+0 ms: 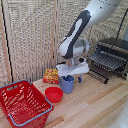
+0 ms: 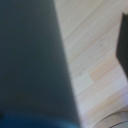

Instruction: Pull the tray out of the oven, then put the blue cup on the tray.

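Observation:
The blue cup [image 1: 66, 86] stands upright on the wooden table, to the left of the oven's open door. My gripper [image 1: 72, 79] hangs at a tilt over it. One finger reaches into the cup's mouth and the other hangs just outside its wall, on the exterior view's right, so the jaws look open. The oven [image 1: 116, 46] sits at the exterior view's right with the tray [image 1: 107, 61] slid out over the lowered door. In the wrist view a blurred dark blue-grey surface [image 2: 30, 60], probably the cup's wall, fills half the frame.
A red bowl [image 1: 53, 94] lies just left of the cup. A red basket [image 1: 22, 102] takes up the front left corner. An orange packet [image 1: 51, 76] sits behind the cup by the wicker screen. The oven's door [image 1: 101, 74] juts over the table.

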